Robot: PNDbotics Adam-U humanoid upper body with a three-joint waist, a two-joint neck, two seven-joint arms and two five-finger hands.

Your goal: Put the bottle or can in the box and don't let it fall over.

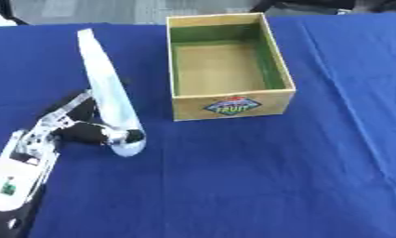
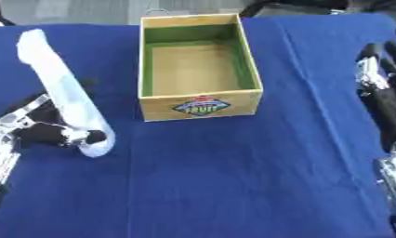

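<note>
A tall, pale, translucent bottle (image 1: 110,93) with a white cap stands tilted on the blue tablecloth, left of the box, its cap leaning to the far left. My left hand (image 1: 87,130) comes in from the lower left and is shut on the bottle's lower part, dark fingers curled round it. The wooden box (image 1: 226,65) with green inner walls and a fruit label on its front is open and empty, a short way right of the bottle. My right hand (image 2: 380,83) shows at the right edge in the right eye view, fingers up and relaxed, holding nothing.
The blue cloth (image 1: 250,176) covers the whole table, with wrinkles running along the right side. Dark shapes lie beyond the far edge (image 2: 315,5) behind the box.
</note>
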